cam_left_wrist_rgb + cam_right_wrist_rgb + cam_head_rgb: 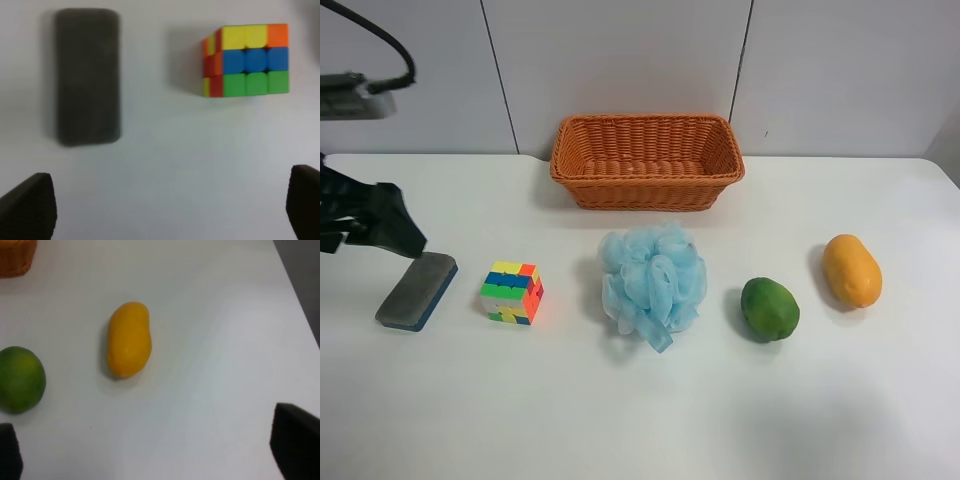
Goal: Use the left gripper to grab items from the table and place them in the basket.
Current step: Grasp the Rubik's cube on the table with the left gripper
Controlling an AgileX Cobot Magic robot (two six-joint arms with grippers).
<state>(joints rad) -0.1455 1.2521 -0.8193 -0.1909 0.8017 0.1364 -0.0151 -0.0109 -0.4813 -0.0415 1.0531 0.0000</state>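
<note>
A large white flat desk (650, 420) carries five items in a loose row, all of them outside the rectangular orange-brown woven wicker basket (647, 160), which stands behind them near the wall. From the exterior high view's left, the row runs as follows:

- a grey-topped blue eraser block (417, 291)
- a multicoloured puzzle cube (512, 292) just beside it but not touching
- a light-blue mesh bath pouf (653, 283) in front of the basket
- a green oval fruit (770, 309)
- an orange-yellow oval fruit (851, 270) near the green one, with a gap between them

The black two-jaw left hand (167, 210) hangs over the desk at that view's left, close to the far end of the eraser. Its wrist view looks down on the eraser and the cube. Its jaws are spread wide, and only their dark tips show at the picture's corners. Bare desk lies between them, so it has hold of nothing.

The right hand (152, 450) is likewise spread wide and grips nothing. Its wrist view shows the two fruits and a corner of the basket.
</note>
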